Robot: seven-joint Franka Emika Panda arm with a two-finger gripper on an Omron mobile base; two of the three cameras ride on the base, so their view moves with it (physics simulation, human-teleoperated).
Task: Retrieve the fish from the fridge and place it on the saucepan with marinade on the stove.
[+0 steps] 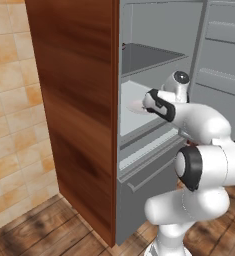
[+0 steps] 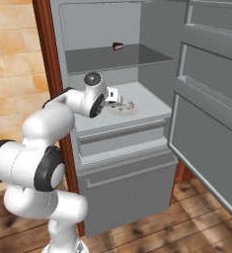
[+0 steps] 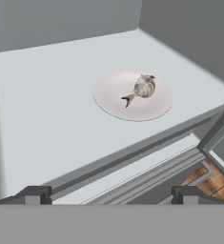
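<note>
- Gripper (image 3: 111, 194): fingers spread wide apart, nothing between them, reaching into the open fridge (image 2: 152, 74).
- Fish (image 3: 142, 88): ahead of the gripper and well apart from it in the hand view, beyond the shelf's (image 3: 46, 109) front lip, a little right of the line between the fingertips.
- The fish lies on a pale round plate (image 3: 113, 102), toward the plate's far right part; the plate sits on the grey lower shelf, nearer its right wall.
- Fish looks: small, plump, greyish with dark marks, brownish tail pointing toward the plate's middle.
- In the right base view the plate (image 2: 130, 109) lies just beside the hand.
- A small dark item (image 2: 118, 46) sits on the upper shelf.
- Door (image 2: 211, 99) stands open at right.
</note>
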